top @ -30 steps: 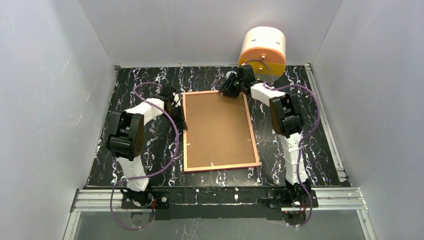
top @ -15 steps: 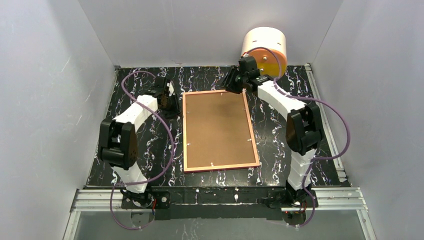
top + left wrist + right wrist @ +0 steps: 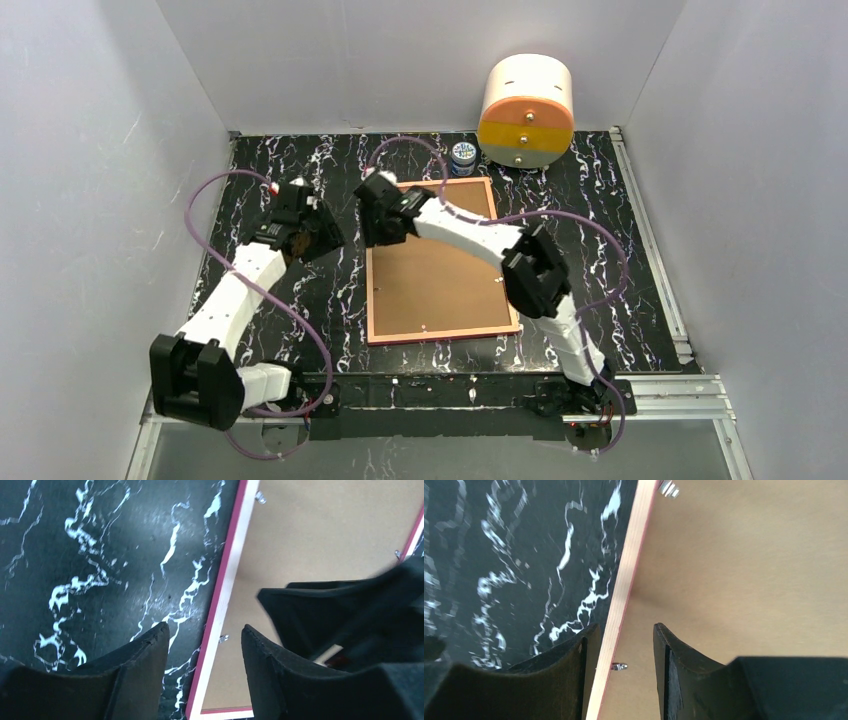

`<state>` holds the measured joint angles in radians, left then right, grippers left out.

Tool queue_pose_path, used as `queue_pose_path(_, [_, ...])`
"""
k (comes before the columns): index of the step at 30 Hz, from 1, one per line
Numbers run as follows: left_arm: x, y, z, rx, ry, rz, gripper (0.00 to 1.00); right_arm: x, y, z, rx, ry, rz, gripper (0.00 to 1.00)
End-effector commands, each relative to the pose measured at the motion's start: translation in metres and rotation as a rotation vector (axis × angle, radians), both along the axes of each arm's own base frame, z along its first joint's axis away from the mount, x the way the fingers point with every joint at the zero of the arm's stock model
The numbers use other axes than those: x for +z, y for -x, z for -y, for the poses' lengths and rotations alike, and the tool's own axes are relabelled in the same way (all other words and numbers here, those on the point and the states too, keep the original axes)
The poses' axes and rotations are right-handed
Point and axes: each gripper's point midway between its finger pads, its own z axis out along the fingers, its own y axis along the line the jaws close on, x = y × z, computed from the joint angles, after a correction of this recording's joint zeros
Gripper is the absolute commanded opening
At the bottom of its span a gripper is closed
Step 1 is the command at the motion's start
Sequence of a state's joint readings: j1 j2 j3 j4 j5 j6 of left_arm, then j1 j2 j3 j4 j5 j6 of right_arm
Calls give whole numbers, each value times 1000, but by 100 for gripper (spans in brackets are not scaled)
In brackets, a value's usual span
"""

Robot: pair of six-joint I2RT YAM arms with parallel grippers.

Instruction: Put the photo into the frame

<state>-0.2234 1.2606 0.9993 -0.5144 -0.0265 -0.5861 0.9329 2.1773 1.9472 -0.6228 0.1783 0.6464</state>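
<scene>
The frame (image 3: 441, 335) lies back up on the black marble table, tan rim showing, with a brown backing board (image 3: 440, 270) set in it. The photo is not visible in any view. My right gripper (image 3: 378, 230) reaches across to the frame's left edge near the far corner. In the right wrist view it (image 3: 624, 635) is open, its fingers either side of the tan rim (image 3: 626, 580), above a small metal tab (image 3: 620, 666). My left gripper (image 3: 320, 238) hovers just left of the frame. In the left wrist view it (image 3: 205, 635) is open and empty over the pink rim (image 3: 225, 580).
A white cylinder with an orange and yellow front (image 3: 525, 108) stands at the back right, a small jar (image 3: 462, 155) beside it. White walls close in three sides. An aluminium rail (image 3: 440, 395) runs along the near edge. The right gripper's black body (image 3: 350, 615) fills the left wrist view's right.
My right arm has swung from the frame's far right corner across to its left edge. My left gripper has drawn back to the left, away from the frame, its elbow dropping low.
</scene>
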Motion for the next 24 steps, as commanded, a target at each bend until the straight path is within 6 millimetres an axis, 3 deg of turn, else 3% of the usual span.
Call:
queue_pose_path(1, [-11, 29, -16, 135, 9, -46, 54, -37, 30, 4, 66, 204, -53, 53])
queue_pose_path(8, [-30, 52, -18, 184, 42, -95, 57, -67, 45, -16, 106, 260, -59, 53])
queue_pose_path(16, [-39, 61, -19, 185, 36, -122, 58, -94, 47, -12, 115, 352, -56, 48])
queue_pose_path(20, [-45, 69, -22, 195, 27, -143, 59, -105, 51, -8, 124, 406, -53, 38])
queue_pose_path(24, [-62, 83, -17, 173, 53, -229, 59, -101, 53, 0, 115, 461, -38, 33])
